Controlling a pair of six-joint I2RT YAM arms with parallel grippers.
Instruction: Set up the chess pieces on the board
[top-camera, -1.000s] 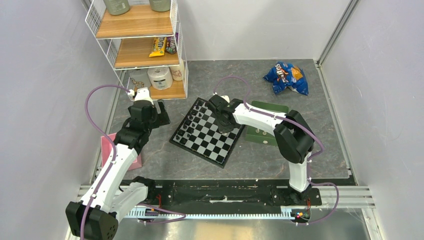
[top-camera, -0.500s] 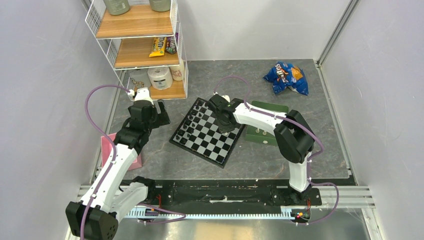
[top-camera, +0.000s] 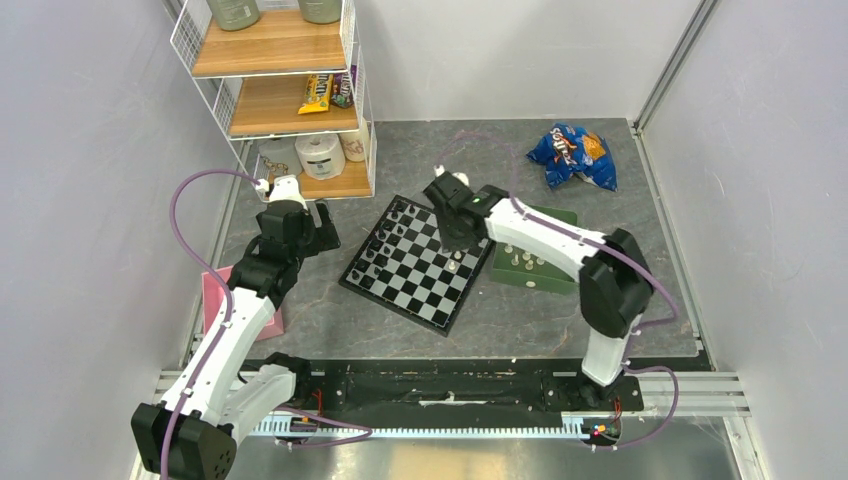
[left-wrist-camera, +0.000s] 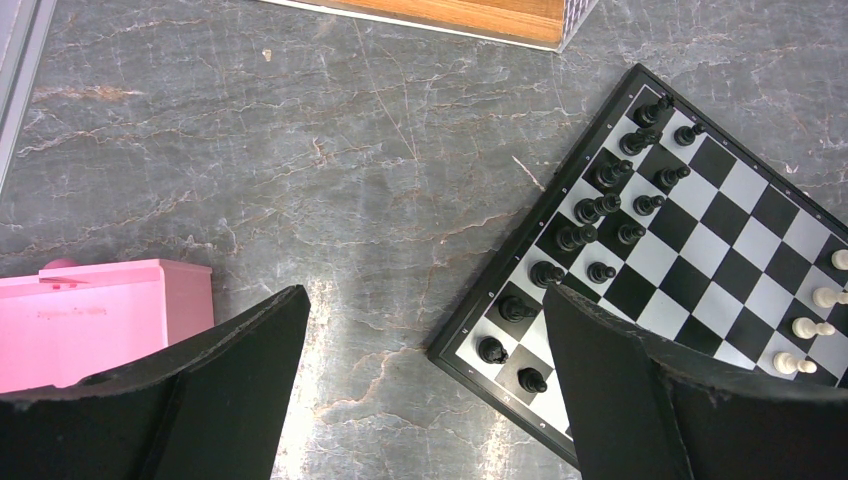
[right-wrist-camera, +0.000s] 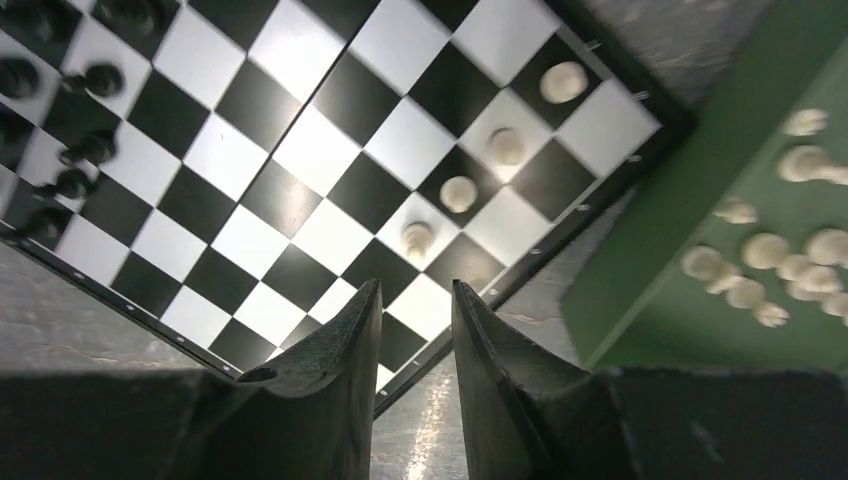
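On board: four white pieces (right-wrist-camera: 459, 193) stand upright in one line, on the second row in from the tray-side edge of the board (top-camera: 405, 280).
In tray: about a dozen more white figures lie in the green tray (right-wrist-camera: 650, 250); they are blurred, so the exact count is unclear.
Opposite edge: fourteen black pieces (left-wrist-camera: 597, 207) show in two rows; a finger hides part of the second row.
Right arm: the right gripper (right-wrist-camera: 416, 290) hangs over the tray-side edge. Its fingers are nearly together with a narrow gap and nothing between them.
Left arm: the left gripper (left-wrist-camera: 425, 300) is spread wide and empty.
Edges: the tray sits just beside the board, with a thin strip of table (left-wrist-camera: 300, 150) between.
Room: the board's middle rows are bare, as is the table between the pink box (left-wrist-camera: 100, 315) and the board.
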